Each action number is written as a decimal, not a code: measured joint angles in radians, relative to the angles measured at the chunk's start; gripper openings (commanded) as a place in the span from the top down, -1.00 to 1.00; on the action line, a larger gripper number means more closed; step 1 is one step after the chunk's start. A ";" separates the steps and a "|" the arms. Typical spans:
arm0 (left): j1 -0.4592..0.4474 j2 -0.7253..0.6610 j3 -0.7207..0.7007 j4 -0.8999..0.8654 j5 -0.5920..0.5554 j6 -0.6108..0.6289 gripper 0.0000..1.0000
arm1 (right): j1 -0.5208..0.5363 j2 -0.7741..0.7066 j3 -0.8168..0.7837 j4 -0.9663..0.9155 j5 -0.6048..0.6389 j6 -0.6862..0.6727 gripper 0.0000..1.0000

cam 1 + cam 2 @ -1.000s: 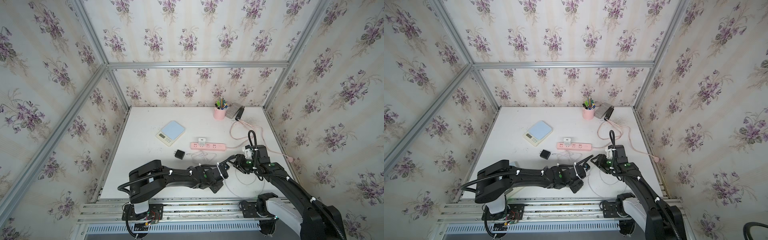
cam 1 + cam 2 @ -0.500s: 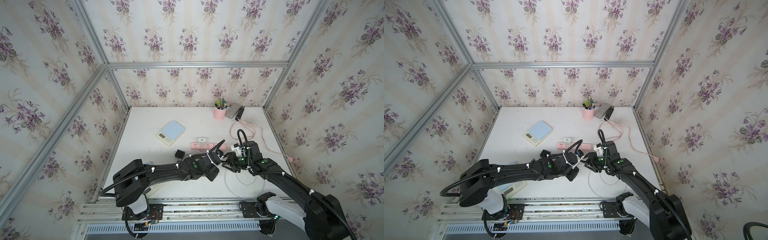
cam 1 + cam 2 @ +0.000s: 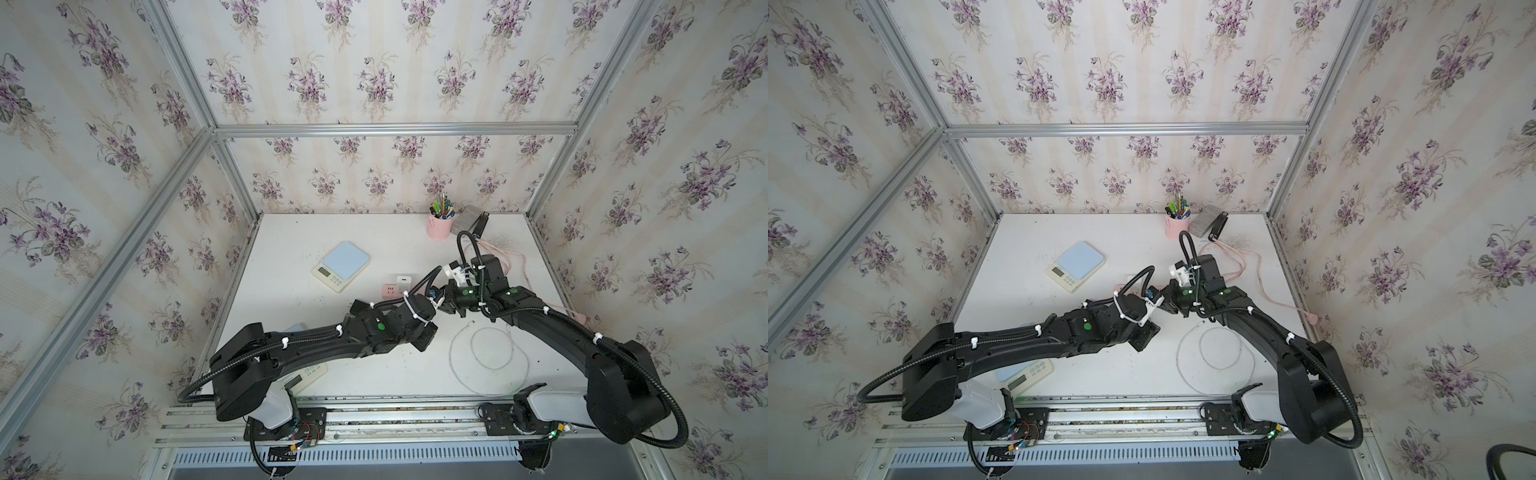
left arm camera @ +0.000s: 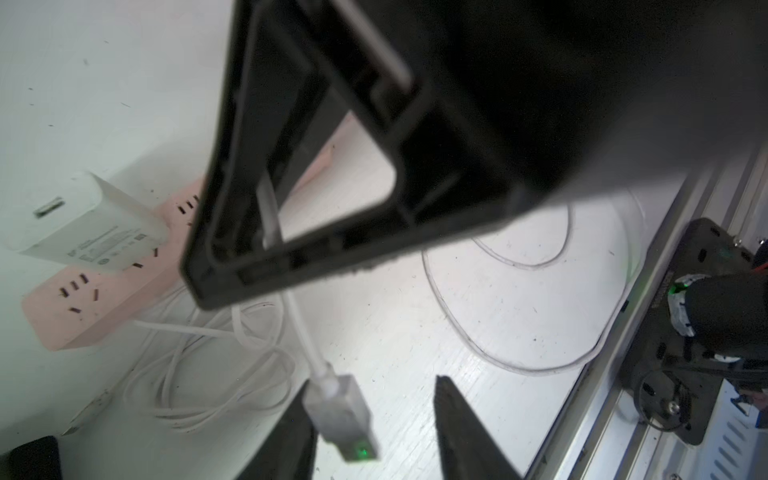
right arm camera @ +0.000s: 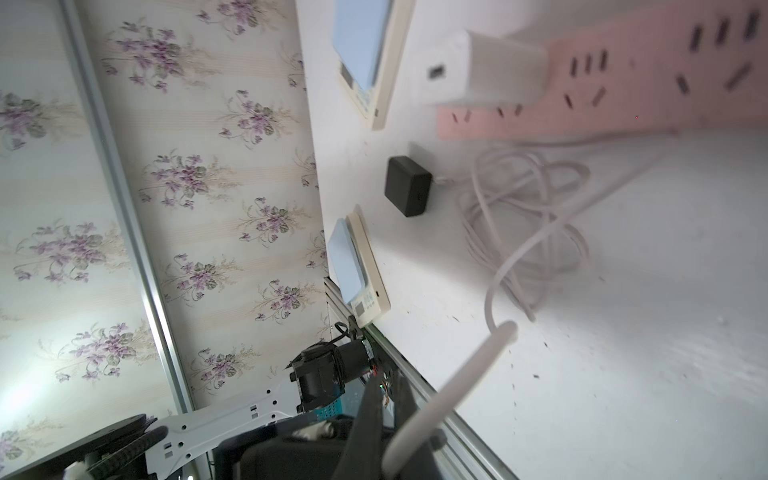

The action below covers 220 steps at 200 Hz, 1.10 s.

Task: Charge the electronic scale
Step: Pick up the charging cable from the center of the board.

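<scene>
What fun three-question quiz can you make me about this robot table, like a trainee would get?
1. True or false: the white charger is plugged into the pink power strip.
2. What is the right gripper shut on? A) white cable B) spoon C) banana
3. How many scales sit on the table?
Key: 1 true. 2 A. 3 two: the far scale and the near scale, partly hidden.
</scene>
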 measured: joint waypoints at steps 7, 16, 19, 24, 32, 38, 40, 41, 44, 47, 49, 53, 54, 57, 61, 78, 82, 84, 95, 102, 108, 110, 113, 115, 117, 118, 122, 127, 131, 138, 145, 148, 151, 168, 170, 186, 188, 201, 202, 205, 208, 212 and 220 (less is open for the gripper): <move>0.010 -0.032 -0.026 0.013 0.013 -0.001 -0.38 | 0.000 0.001 0.032 0.000 -0.003 -0.027 1.00; 0.030 -0.086 -0.069 0.032 0.032 0.000 -0.38 | 0.000 0.004 0.069 0.000 -0.009 -0.062 1.00; 0.039 -0.105 -0.083 0.037 0.038 0.000 -0.38 | 0.000 0.006 0.080 0.000 -0.010 -0.071 1.00; 0.055 -0.138 -0.111 0.053 0.047 0.000 -0.38 | 0.000 0.008 0.096 0.001 -0.012 -0.083 1.00; 0.077 -0.181 -0.148 0.089 0.063 -0.001 -0.37 | 0.002 0.009 0.112 0.001 -0.015 -0.103 1.00; 0.093 -0.214 -0.183 0.121 0.074 -0.001 -0.38 | 0.002 0.009 0.118 0.004 -0.018 -0.108 1.00; 0.098 -0.225 -0.196 0.132 0.075 -0.001 -0.37 | 0.002 0.009 0.120 0.005 -0.019 -0.113 1.00; 0.100 -0.230 -0.200 0.136 0.076 -0.001 -0.37 | 0.001 0.009 0.120 0.005 -0.019 -0.115 1.00; 0.105 -0.244 -0.217 0.152 0.080 -0.001 -0.37 | 0.000 0.009 0.122 0.006 -0.021 -0.121 1.00; 0.111 -0.259 -0.235 0.168 0.085 0.000 -0.36 | 0.000 0.009 0.122 0.007 -0.021 -0.122 1.00; 0.114 -0.270 -0.248 0.180 0.089 0.001 -0.35 | 0.000 0.009 0.123 0.007 -0.021 -0.121 1.00; 0.119 -0.288 -0.270 0.197 0.097 0.002 -0.33 | 0.000 0.009 0.124 0.007 -0.021 -0.123 1.00; 0.121 -0.292 -0.274 0.200 0.099 0.002 -0.33 | 0.000 0.008 0.124 0.007 -0.021 -0.123 1.00; 0.127 -0.305 -0.290 0.216 0.107 0.002 -0.31 | 0.000 0.008 0.125 0.008 -0.022 -0.124 1.00; 0.135 -0.323 -0.313 0.235 0.116 0.002 -0.29 | 0.000 0.006 0.125 0.008 -0.023 -0.126 1.00; 0.171 -0.364 -0.365 0.292 0.130 0.003 -0.14 | 0.000 0.002 0.130 0.014 -0.033 -0.133 1.00; 0.181 -0.368 -0.370 0.302 0.139 0.003 -0.12 | 0.000 0.001 0.132 0.019 -0.037 -0.137 1.00; 0.185 -0.369 -0.371 0.306 0.142 0.003 -0.11 | 0.000 0.000 0.132 0.021 -0.039 -0.140 1.00; 0.208 -0.367 -0.372 0.336 0.177 0.002 0.01 | 0.000 -0.006 0.133 0.031 -0.051 -0.147 1.00; 0.217 -0.362 -0.369 0.354 0.206 0.002 0.04 | 0.000 -0.010 0.134 0.041 -0.062 -0.148 1.00; 0.225 -0.354 -0.364 0.369 0.238 0.002 0.05 | 0.000 -0.014 0.134 0.048 -0.072 -0.153 1.00; 0.230 -0.350 -0.362 0.374 0.251 0.002 0.06 | 0.000 -0.016 0.135 0.050 -0.076 -0.156 1.00; 0.234 -0.345 -0.359 0.381 0.268 0.002 0.06 | 0.000 -0.019 0.135 0.051 -0.080 -0.158 1.00; 0.237 -0.341 -0.356 0.388 0.281 0.001 0.06 | 0.000 -0.021 0.136 0.052 -0.083 -0.162 1.00; 0.239 -0.338 -0.355 0.392 0.290 0.000 0.06 | 0.000 -0.022 0.137 0.052 -0.085 -0.166 1.00; 0.241 -0.335 -0.354 0.397 0.299 -0.002 0.06 | 0.000 -0.023 0.137 0.052 -0.086 -0.168 1.00; 0.245 -0.328 -0.351 0.407 0.319 -0.005 0.07 | 0.000 -0.025 0.139 0.053 -0.092 -0.175 1.00; 0.251 -0.319 -0.347 0.424 0.346 -0.013 0.07 | 0.000 -0.028 0.142 0.053 -0.097 -0.180 1.00; 0.255 -0.313 -0.346 0.436 0.363 -0.020 0.08 | 0.000 -0.030 0.145 0.052 -0.102 -0.188 1.00; 0.259 -0.303 -0.345 0.458 0.394 -0.028 0.09 | 0.000 -0.031 0.150 0.053 -0.106 -0.201 1.00; 0.264 -0.293 -0.343 0.476 0.420 -0.035 0.12 | 0.000 -0.031 0.154 0.053 -0.110 -0.207 1.00; 0.265 -0.288 -0.343 0.483 0.430 -0.042 0.12 | 0.000 -0.031 0.155 0.052 -0.111 -0.211 1.00; 0.266 -0.284 -0.341 0.488 0.440 -0.050 0.14 | 0.000 -0.031 0.156 0.052 -0.112 -0.214 1.00; 0.267 -0.263 -0.334 0.513 0.482 -0.057 0.22 | 0.000 -0.029 0.157 0.052 -0.122 -0.222 1.00; 0.267 -0.261 -0.334 0.515 0.485 -0.060 0.22 | 0.000 -0.028 0.157 0.052 -0.124 -0.222 1.00; 0.271 -0.247 -0.330 0.533 0.513 -0.071 0.28 | 0.000 -0.028 0.154 0.052 -0.134 -0.222 1.00; 0.272 -0.246 -0.330 0.534 0.515 -0.074 0.28 | 0.000 -0.028 0.154 0.052 -0.137 -0.222 1.00; 0.278 -0.238 -0.328 0.551 0.530 -0.085 0.28 | 0.000 -0.028 0.154 0.053 -0.153 -0.223 1.00; 0.279 -0.238 -0.328 0.553 0.530 -0.086 0.28 | 0.000 -0.028 0.154 0.053 -0.153 -0.223 1.00; 0.281 -0.237 -0.328 0.555 0.531 -0.089 0.27 | 0.000 -0.028 0.154 0.053 -0.157 -0.225 1.00; 0.281 -0.237 -0.328 0.556 0.533 -0.089 0.26 | 0.000 -0.028 0.154 0.053 -0.160 -0.225 1.00; 0.282 -0.236 -0.327 0.559 0.536 -0.092 0.24 | 0.000 -0.028 0.154 0.053 -0.166 -0.225 1.00; 0.286 -0.235 -0.327 0.563 0.539 -0.098 0.22 | 0.000 -0.028 0.155 0.054 -0.177 -0.226 1.00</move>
